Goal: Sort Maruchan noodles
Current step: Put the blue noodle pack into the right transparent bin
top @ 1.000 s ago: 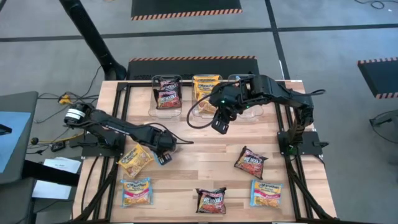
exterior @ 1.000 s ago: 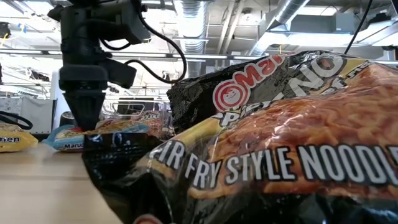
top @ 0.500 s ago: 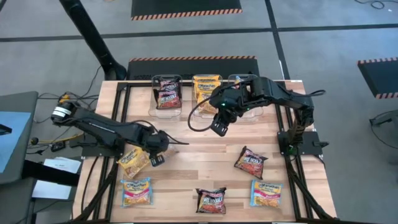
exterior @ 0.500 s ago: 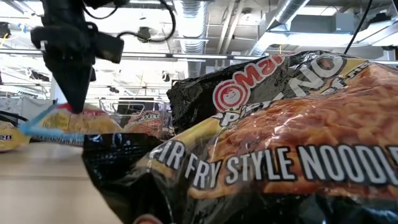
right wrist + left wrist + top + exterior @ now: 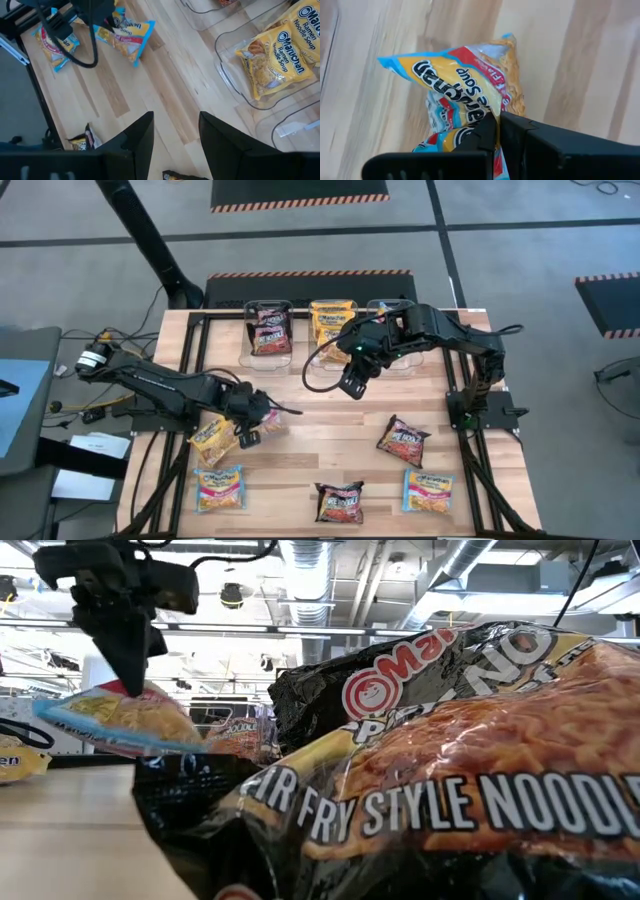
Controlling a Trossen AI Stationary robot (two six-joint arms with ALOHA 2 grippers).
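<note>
High view: the left gripper (image 5: 252, 418) is over the left half of the pale wooden table (image 5: 330, 440), its fingers pinched fully together on the edge of a blue-yellow crinkly plastic ramen packet with pink (image 5: 268, 420). The low view shows that held packet (image 5: 120, 720) hanging clear of the tabletop beneath the dark fingers (image 5: 128, 650), and the left wrist view shows the same packet (image 5: 465, 95) clamped between the two black fingers (image 5: 487, 135) with bare wood below it. Just beside it on the table lies a yellow-orange square ramen packet (image 5: 215, 440), and nearer the front edge a second blue-yellow packet (image 5: 218, 488). A dark red-black ramen packet (image 5: 340, 502) lies at the front centre, another dark red-black packet (image 5: 403, 442) to its right, and a third blue-yellow packet (image 5: 428, 491) at the front right.

At the back edge stand three clear plastic tubs: the left tub (image 5: 248, 340) holds red-black packets, the middle tub (image 5: 316, 358) holds yellow-orange packets (image 5: 275, 60), and the right tub (image 5: 425, 360) is largely hidden by the arm. The right gripper (image 5: 352, 383) hovers in front of the middle tub, its fingers (image 5: 140, 135) spread well apart and holding nothing.
</note>
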